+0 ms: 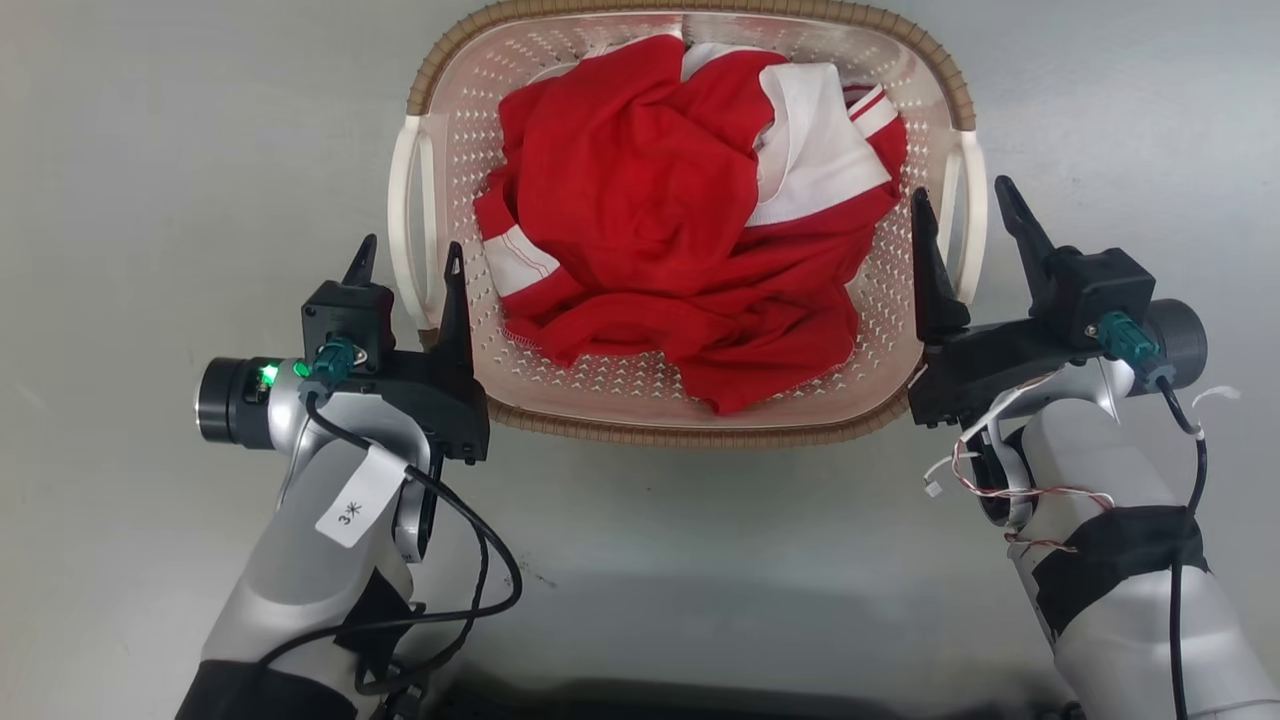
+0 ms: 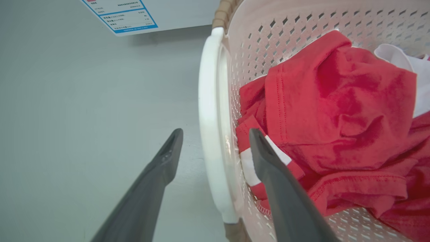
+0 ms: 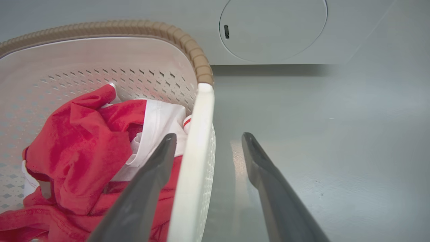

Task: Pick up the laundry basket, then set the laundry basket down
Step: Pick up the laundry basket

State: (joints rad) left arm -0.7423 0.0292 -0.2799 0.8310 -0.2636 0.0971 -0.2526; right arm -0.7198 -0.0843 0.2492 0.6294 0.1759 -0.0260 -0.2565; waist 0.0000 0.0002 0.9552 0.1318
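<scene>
The laundry basket (image 1: 700, 432), cream-white and perforated with a brown woven-look rim, sits straight ahead on the grey floor. It holds crumpled red and white clothes (image 1: 640, 200). My left gripper (image 1: 408, 262) is open and straddles the basket's white left handle (image 2: 208, 117), one finger outside and one inside the wall. My right gripper (image 1: 960, 190) is open in the same way around the white right handle (image 3: 196, 151). In both wrist views a gap shows between each finger and the handle.
A pale washing machine front with a round door (image 3: 273, 27) stands just beyond the basket. A blue-edged label (image 2: 121, 15) is on its panel. Bare grey floor (image 1: 150, 200) lies left, right and in front of the basket.
</scene>
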